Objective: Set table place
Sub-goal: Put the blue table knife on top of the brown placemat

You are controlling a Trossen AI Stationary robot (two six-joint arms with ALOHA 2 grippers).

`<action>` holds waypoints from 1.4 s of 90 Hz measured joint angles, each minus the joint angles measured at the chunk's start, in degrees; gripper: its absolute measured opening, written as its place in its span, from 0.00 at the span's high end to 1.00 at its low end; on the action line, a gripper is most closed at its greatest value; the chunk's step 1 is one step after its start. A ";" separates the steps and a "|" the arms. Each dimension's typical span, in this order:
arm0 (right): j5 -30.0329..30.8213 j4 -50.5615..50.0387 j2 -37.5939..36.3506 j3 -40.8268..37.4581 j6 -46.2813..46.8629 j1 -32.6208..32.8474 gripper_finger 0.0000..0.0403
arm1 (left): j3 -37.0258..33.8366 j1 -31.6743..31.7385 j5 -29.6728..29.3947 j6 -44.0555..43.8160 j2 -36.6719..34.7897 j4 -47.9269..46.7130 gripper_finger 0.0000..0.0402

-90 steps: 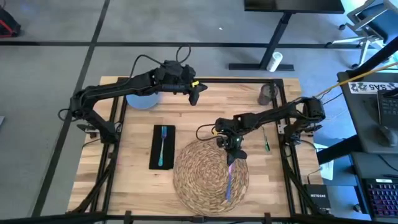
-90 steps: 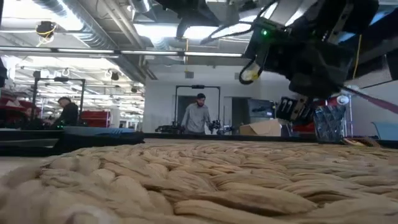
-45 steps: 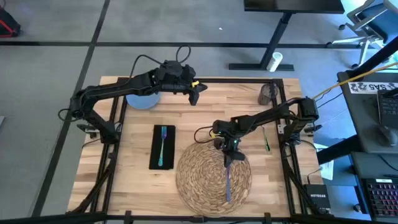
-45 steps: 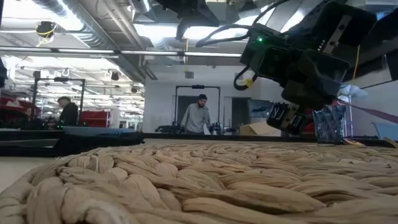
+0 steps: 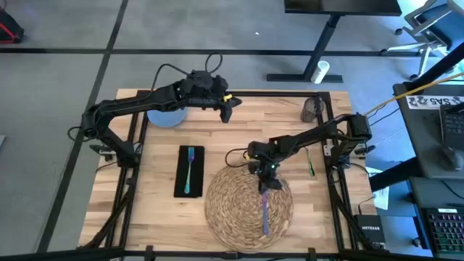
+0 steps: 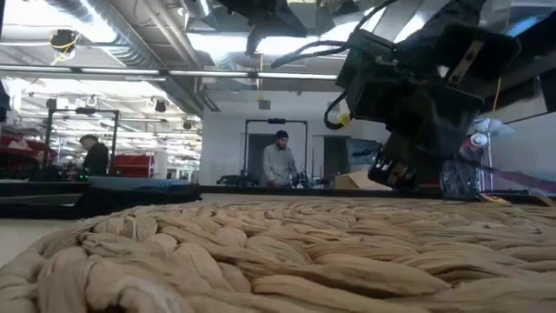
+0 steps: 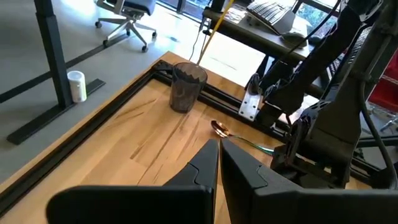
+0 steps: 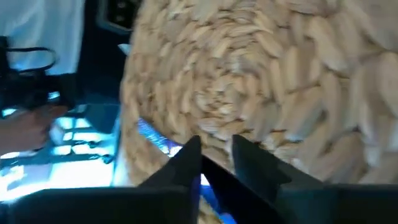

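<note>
A round woven placemat (image 5: 248,204) lies at the near middle of the table (image 5: 239,134). On it lies a piece of colourful-handled cutlery (image 5: 265,212), and my right gripper (image 5: 264,183) is slightly open over its far end. A black napkin (image 5: 180,171) with a teal fork (image 5: 189,168) lies left of the mat. The pale blue plate (image 5: 164,117) sits at the far left, partly under my left arm. My left gripper (image 5: 226,110) hangs shut above the table's far middle, holding nothing. The grey cup (image 7: 186,87) stands at the far right. My right gripper's two fingers stand apart just above the far end of the cutlery's blue-purple handle (image 8: 203,181). The fingers slant down from the table's far right side. The piece (image 5: 266,221) lies flat on the placemat, pointing toward the near edge.
A spoon with a green handle (image 5: 309,161) lies right of the mat, near the right arm's base. A black metal frame (image 5: 275,94) runs along the table's edges. Bare wood lies between the napkin and the far edge. People stand in the room beyond.
My right gripper has moved a little toward the table's left edge, swinging the cutlery's far end that way. The cutlery's near end has stayed on the mat. The placemat has shifted slightly.
</note>
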 joint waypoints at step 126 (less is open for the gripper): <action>12.45 -12.07 0.16 7.10 1.42 -0.14 0.24 | 0.00 -0.13 0.00 -0.24 0.00 0.02 1.00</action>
